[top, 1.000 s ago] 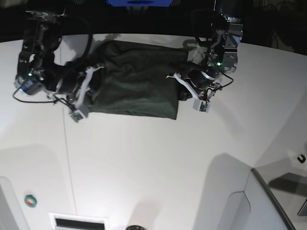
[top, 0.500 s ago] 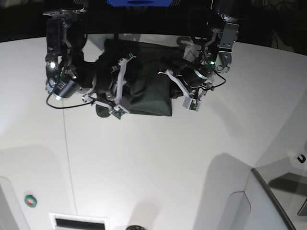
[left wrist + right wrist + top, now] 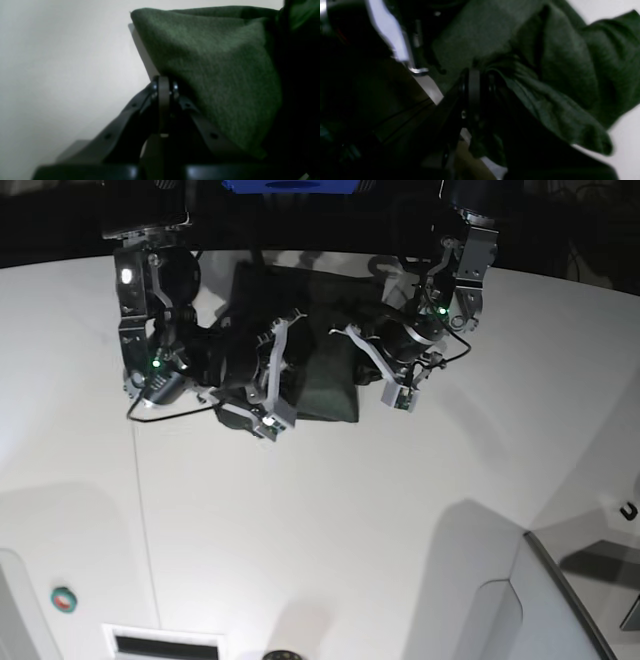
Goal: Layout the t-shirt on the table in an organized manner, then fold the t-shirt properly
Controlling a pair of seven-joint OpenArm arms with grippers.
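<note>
fingers: left gripper (image 3: 163, 85) pinched tight on the t-shirt (image 3: 320, 330) edge; right gripper (image 3: 476, 75) clamped on bunched cloth
shirt: far side of the table (image 3: 330, 520), between the arms
step: side fold across
tip: carry the edge low and level, lay it square before release

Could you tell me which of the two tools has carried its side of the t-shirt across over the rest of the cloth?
The right tool: shut on the t-shirt, over the cloth's middle, while the left tool stays at its edge.
</note>
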